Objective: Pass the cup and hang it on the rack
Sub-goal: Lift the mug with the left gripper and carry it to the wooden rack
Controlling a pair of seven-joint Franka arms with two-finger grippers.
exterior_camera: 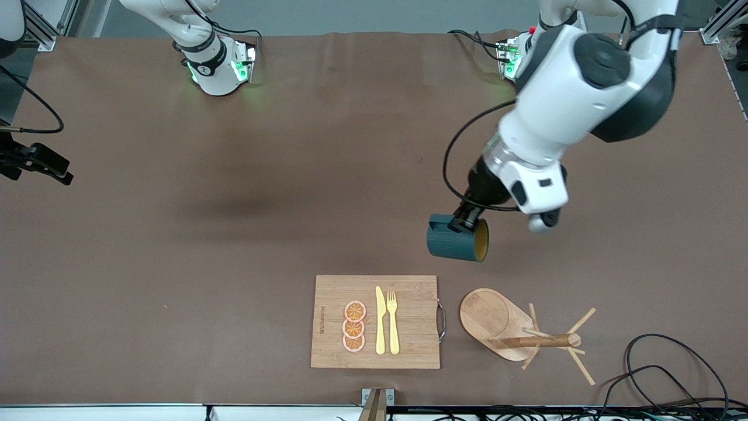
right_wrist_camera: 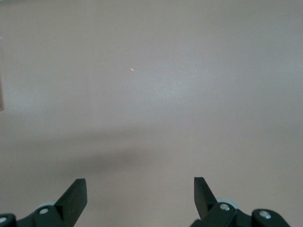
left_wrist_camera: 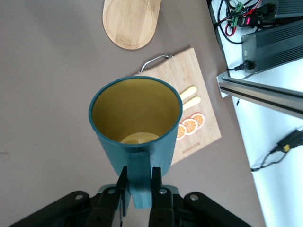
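Note:
My left gripper (exterior_camera: 466,221) is shut on the loop handle of the dark teal cup (exterior_camera: 453,242) and holds it in the air on its side over the bare brown table. The yellow-orange inside shows in the left wrist view (left_wrist_camera: 135,118), where the left gripper (left_wrist_camera: 139,182) pinches the handle from both sides. The wooden rack (exterior_camera: 540,341) stands on its oval base near the front edge, nearer the front camera than the spot under the cup; its base also shows in the left wrist view (left_wrist_camera: 130,23). My right gripper (right_wrist_camera: 139,194) is open and empty over bare table.
A bamboo cutting board (exterior_camera: 374,321) with orange slices, a yellow knife and a fork lies beside the rack, toward the right arm's end; it shows in the left wrist view (left_wrist_camera: 189,75) too. Black cables (exterior_camera: 666,362) lie near the front edge at the left arm's end.

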